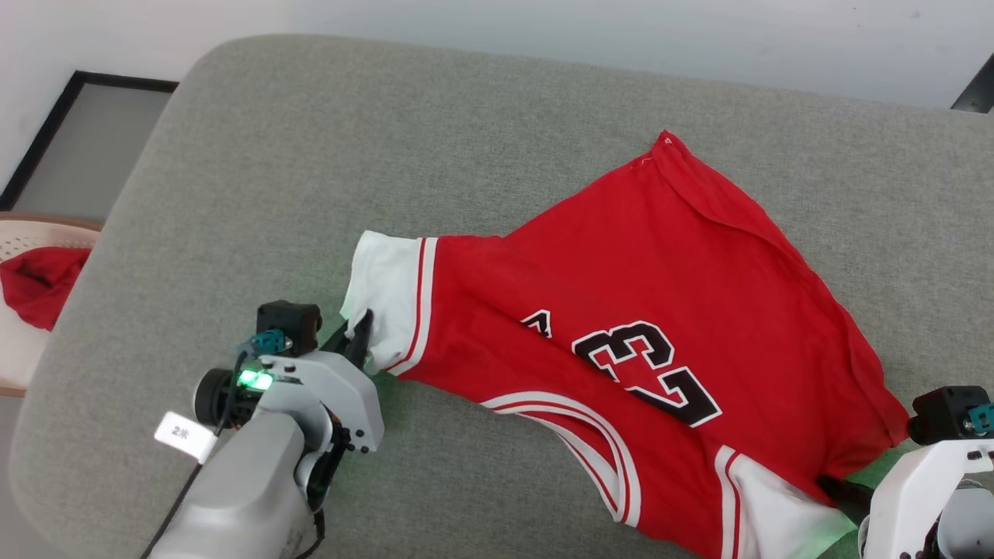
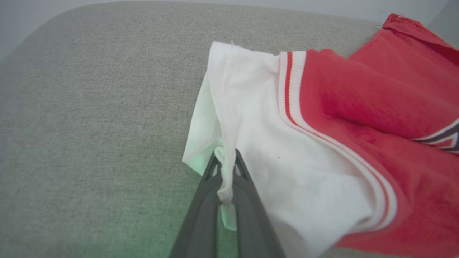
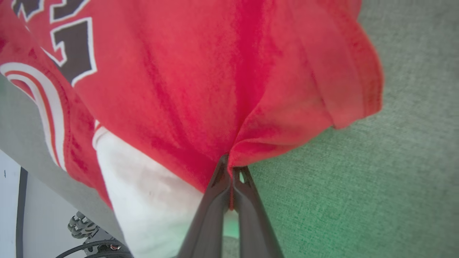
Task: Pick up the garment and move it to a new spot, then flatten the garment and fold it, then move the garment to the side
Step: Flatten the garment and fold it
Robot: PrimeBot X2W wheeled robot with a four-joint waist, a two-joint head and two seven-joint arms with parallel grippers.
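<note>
Closest in, the left tool [image 1: 361, 330] is pinched tight on a bunched bit of soft white sleeve [image 2: 258, 125]. The cloth is squeezed into a thin rope between its 2 dark tapered fingers. Its pale forearm rises from the bottom edge of the head view and angles in toward that sleeve. On the other side, the right tool [image 3: 231, 163] is clamped on a puckered red fold right beside the other white sleeve [image 3: 143, 186].

Between the 2 tools the garment [image 1: 660, 272] is spread over the counter [image 1: 311, 155], a grey, coarse-woven padded slab with a rounded corner. It's a red knit with ribbed striped trim and a black 23 outlined in white, rumpled in long creases. Its far hem corner points away from both tools.

Out past the left tool's outer side, a cream basket [image 1: 15, 341] holds a red cloth [image 1: 35, 283].
</note>
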